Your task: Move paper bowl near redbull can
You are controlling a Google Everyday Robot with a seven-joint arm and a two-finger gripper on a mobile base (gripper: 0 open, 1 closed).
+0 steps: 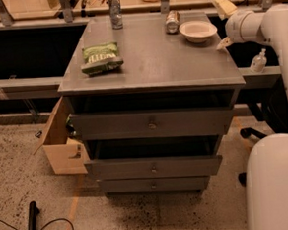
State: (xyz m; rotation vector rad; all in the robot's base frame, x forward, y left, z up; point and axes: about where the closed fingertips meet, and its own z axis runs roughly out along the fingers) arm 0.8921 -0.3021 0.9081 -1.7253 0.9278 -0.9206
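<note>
The off-white paper bowl (197, 30) sits on the grey cabinet top (155, 62) at the back right. The small silvery redbull can (172, 22) lies just left of it, almost touching the rim. My gripper (220, 23) is at the table's right edge, just right of the bowl. It is open and empty, with one finger (224, 6) above and one finger (223, 43) below. It does not touch the bowl.
A mottled grey can (115, 11) stands at the back centre-left. A green snack bag (100, 58) lies at the left. A cardboard box (62, 142) is beside the drawers at the lower left. A small bottle (258, 61) is on the ledge at the right.
</note>
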